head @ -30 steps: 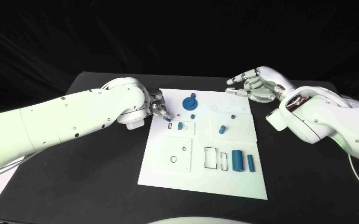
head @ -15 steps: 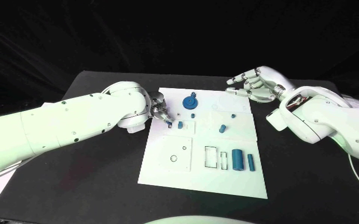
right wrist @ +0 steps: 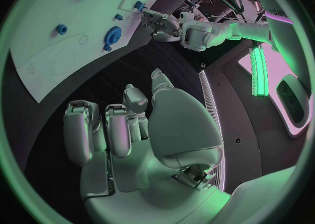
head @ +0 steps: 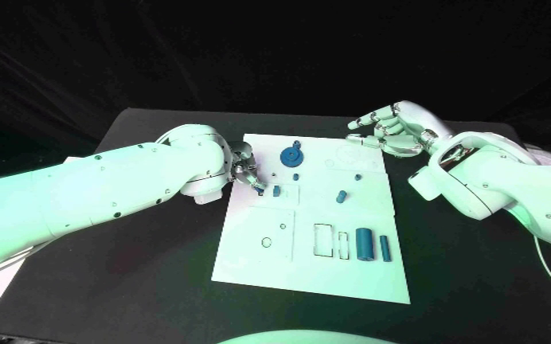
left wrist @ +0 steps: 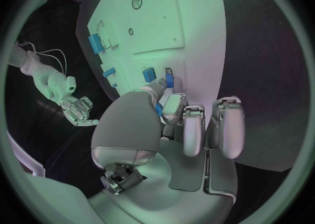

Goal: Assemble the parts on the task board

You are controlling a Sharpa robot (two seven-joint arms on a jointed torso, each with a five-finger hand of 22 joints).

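Note:
The white task board [head: 275,236] lies in the middle of the table. My left hand [head: 244,169] reaches over its left edge and pinches a small blue part [left wrist: 168,80] between thumb and a finger, the part's end at a small slot [head: 263,193]. Beside that slot stands another blue part [head: 277,191]. A blue gear [head: 291,155] sits near the far edge, and small blue pegs [head: 341,197] stand mid-board. My right hand [head: 394,130] hovers over the board's far right corner, fingers apart, holding nothing.
A blue cylinder [head: 364,244] and a blue bar [head: 384,248] lie on the board's near right part beside two empty rectangular recesses [head: 325,242]. A round hole [head: 267,242] sits in the near left panel. Black table [head: 138,280] surrounds the board.
My left hand's fingertips have moved a little nearer along the board's left edge, down to the small slot. My right hand has stayed in place.

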